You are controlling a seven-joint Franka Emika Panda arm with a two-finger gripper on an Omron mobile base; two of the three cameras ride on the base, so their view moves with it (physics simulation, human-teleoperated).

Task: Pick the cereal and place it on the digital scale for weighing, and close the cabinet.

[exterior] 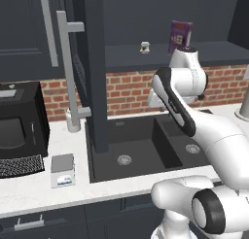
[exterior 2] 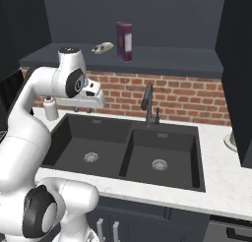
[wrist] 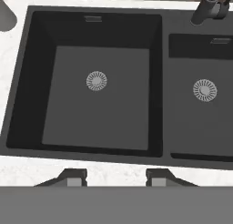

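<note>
Tool [wrist: 116,176] empty over sink [wrist: 27,82] — faucet [exterior 2: 146,104] behind.

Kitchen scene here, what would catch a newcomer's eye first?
Probably the white arm bending over the black double sink set in the pale counter, its gripper pointing down at the basins. Next, the purple cereal standing upright on the shelf of the open cabinet above the brick wall. The small grey scale sits on the counter left of the sink, beside the black microwave.
</note>
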